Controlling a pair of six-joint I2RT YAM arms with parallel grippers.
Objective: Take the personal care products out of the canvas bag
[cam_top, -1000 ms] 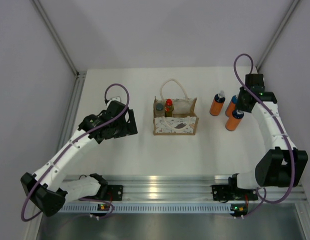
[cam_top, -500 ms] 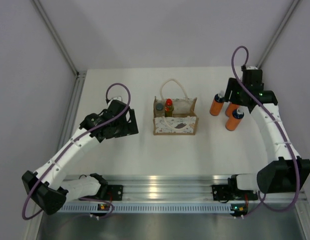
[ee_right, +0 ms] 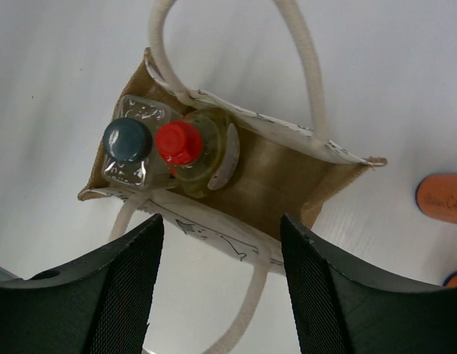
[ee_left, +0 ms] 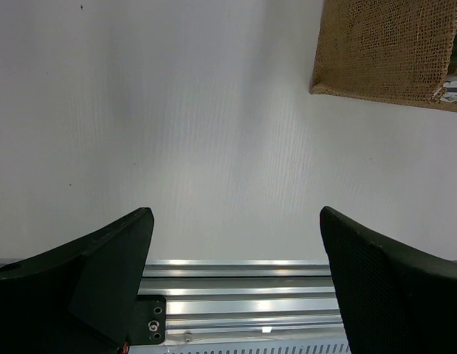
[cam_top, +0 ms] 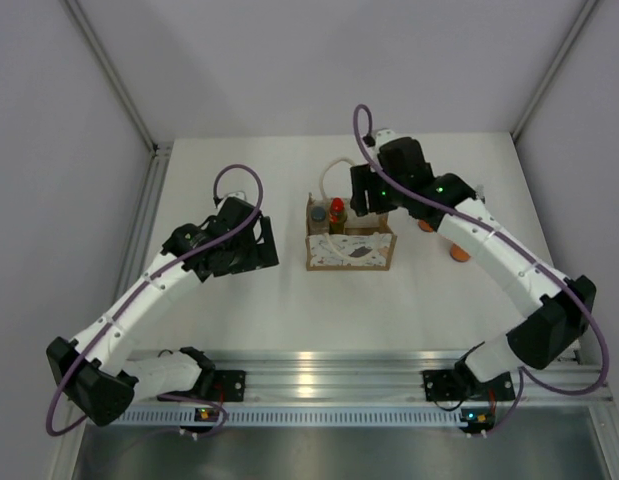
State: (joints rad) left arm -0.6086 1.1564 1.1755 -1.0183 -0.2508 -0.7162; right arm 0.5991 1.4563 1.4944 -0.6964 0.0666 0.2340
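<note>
Yellow bottle (ee_right: 206, 151) and grey-capped bottle (ee_right: 131, 146) stand at nine o'clock inside the soft canvas bag (ee_right: 283, 173). Probably light, rigid and slick, best pinched around the neck. My right hand (ee_right: 221, 240) hovers above, spread wide, empty.

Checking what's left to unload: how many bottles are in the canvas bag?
2: the grey-capped bottle and the red-capped bottle stand side by side at one end of the canvas bag; its other end looks empty.

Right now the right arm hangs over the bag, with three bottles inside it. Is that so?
Not quite. The bag holds two bottles, not three: the grey-capped bottle and the red-capped bottle, as the right wrist view shows. The right gripper does hang over it.
</note>
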